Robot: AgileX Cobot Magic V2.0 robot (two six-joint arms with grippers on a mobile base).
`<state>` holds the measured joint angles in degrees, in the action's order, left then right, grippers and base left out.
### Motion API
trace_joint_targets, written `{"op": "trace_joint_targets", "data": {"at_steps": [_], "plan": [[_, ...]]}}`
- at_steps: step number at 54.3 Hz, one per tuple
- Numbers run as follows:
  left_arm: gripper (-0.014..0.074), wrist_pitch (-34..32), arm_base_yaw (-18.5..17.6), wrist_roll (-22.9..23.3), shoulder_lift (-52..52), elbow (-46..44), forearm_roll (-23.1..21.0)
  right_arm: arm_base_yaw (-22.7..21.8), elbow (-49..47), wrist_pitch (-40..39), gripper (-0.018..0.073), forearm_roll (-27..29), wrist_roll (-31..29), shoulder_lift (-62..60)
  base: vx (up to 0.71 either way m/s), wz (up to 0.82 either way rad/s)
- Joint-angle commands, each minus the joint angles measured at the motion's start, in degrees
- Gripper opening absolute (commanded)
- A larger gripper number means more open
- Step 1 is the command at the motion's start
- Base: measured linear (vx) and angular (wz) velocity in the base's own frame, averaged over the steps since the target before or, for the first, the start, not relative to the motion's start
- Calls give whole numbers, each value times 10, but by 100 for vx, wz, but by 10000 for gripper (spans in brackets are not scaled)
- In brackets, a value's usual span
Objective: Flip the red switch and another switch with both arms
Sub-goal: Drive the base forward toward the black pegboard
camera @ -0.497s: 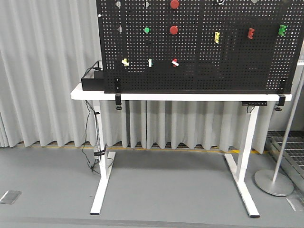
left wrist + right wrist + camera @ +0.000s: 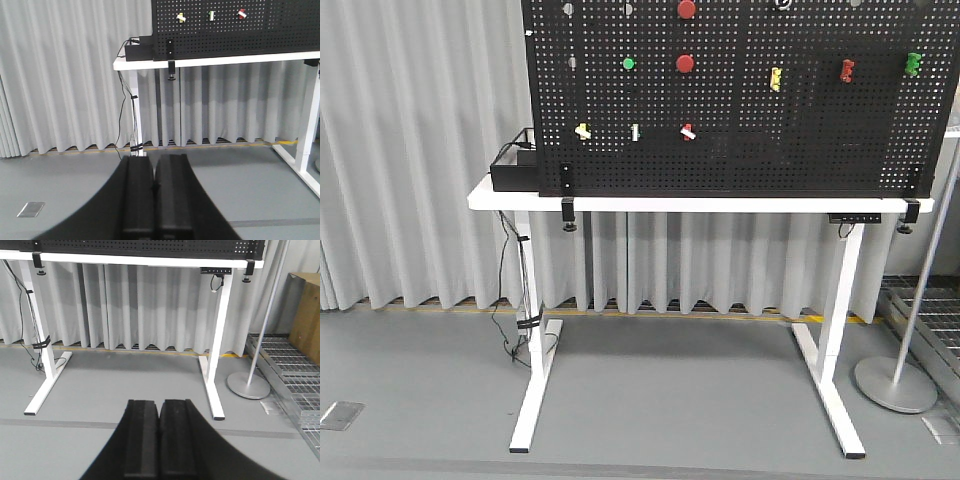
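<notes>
Low on a black pegboard (image 2: 740,160) clamped upright to a white desk (image 2: 700,204), the red switch (image 2: 688,131) sits at the right end of a row of three tiny toggles. The pale yellow switch (image 2: 583,130) is at the left end, with a green-based toggle (image 2: 635,131) between them. Each looks like a stiff, snap-action lever, too small to pinch. A fingertip nudge against the white tip is probably the way to throw it, though the levers' positions are too small to read here. The left gripper (image 2: 154,161) hangs low and well back from the board, jaws pressed together on nothing, aimed level with the toggles high in its view. The right gripper (image 2: 159,405) is likewise closed and empty, pointed beneath the desk, with the switches out of its sight.
</notes>
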<state>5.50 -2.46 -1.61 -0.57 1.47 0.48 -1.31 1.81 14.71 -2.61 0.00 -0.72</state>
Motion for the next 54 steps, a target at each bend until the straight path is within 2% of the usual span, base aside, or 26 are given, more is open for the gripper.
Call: {"op": "trace_joint_targets", "data": {"at_steps": [1, 54], "plan": [[2, -47, 1, 6, -5, 11, -5, 0, 3, -49, -4, -1, 0, -4, 0, -1], [2, -47, 1, 6, -5, 11, -5, 0, 3, -49, -4, -1, 0, -4, 8, 2]]}}
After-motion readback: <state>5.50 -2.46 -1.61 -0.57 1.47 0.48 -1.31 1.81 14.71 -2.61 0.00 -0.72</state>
